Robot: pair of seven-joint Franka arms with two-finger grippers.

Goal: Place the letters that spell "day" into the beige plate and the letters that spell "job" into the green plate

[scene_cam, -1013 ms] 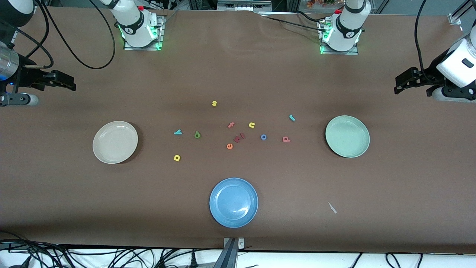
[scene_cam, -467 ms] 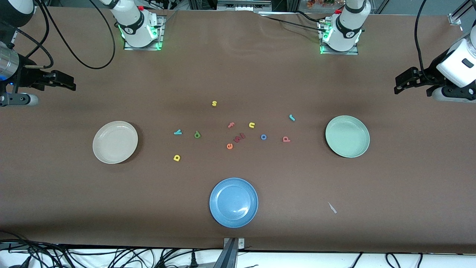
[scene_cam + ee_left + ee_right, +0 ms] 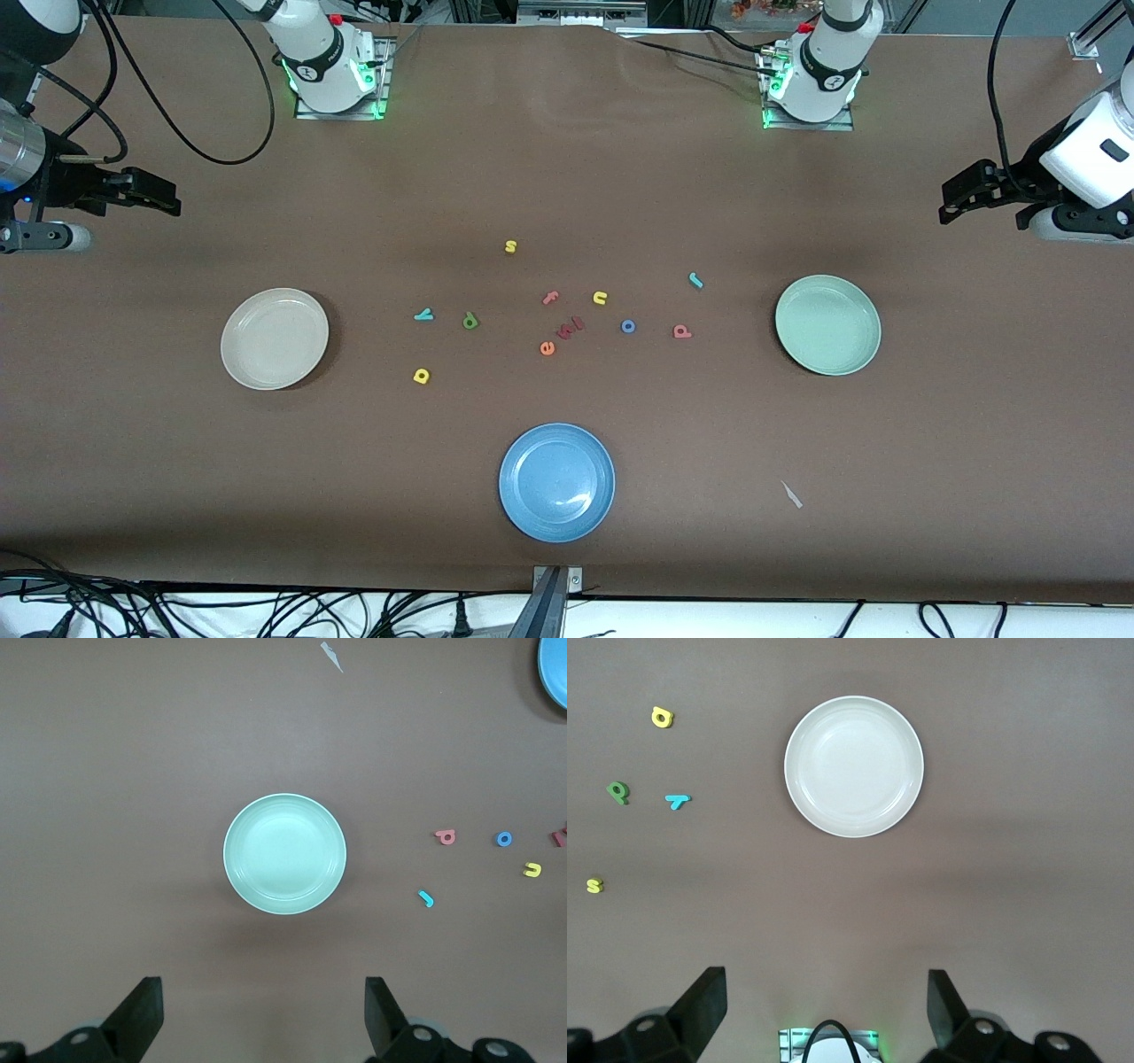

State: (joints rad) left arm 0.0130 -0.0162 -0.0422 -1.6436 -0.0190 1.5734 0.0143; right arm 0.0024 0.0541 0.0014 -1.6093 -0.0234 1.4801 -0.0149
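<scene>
Brown paper-like covering spans the whole table (image 3: 567, 177), and both arms wait high at its two ends, holding nothing. The left gripper (image 3: 952, 202) hangs over the bare table at the left arm's end, jaws spread wide; in the left wrist view its two fingers (image 3: 142, 1014) stand far apart with the green plate (image 3: 827, 324) between them and farther down. The right gripper (image 3: 164, 197) hangs over the right arm's end, jaws equally wide, with the beige plate (image 3: 275, 338) in its wrist view.

Three plates, all with nothing in them, come next in size. The blue plate (image 3: 556, 481) lies nearest the front camera, midway between the other two.

Smallest are the toy letters, scattered on the table between the beige and green plates. Toward the beige plate lie the teal "y" (image 3: 424, 315), the dark green "d" (image 3: 470, 321) just beside it, and the yellow "a" (image 3: 421, 376) nearer the camera. Toward the green plate lie the pinkish-red "b" (image 3: 681, 331), the blue "o" (image 3: 628, 326) and the teal "j" (image 3: 695, 280), which is farther from the camera than the "b". In the middle sit a yellow "u" (image 3: 600, 298), a pink "f" (image 3: 550, 298), an orange "e" (image 3: 547, 348), two small dark red pieces (image 3: 571, 328) beside it, and a yellow "s" (image 3: 510, 246) farthest from the camera. A pale scrap (image 3: 791, 494) lies alone near the front edge.
</scene>
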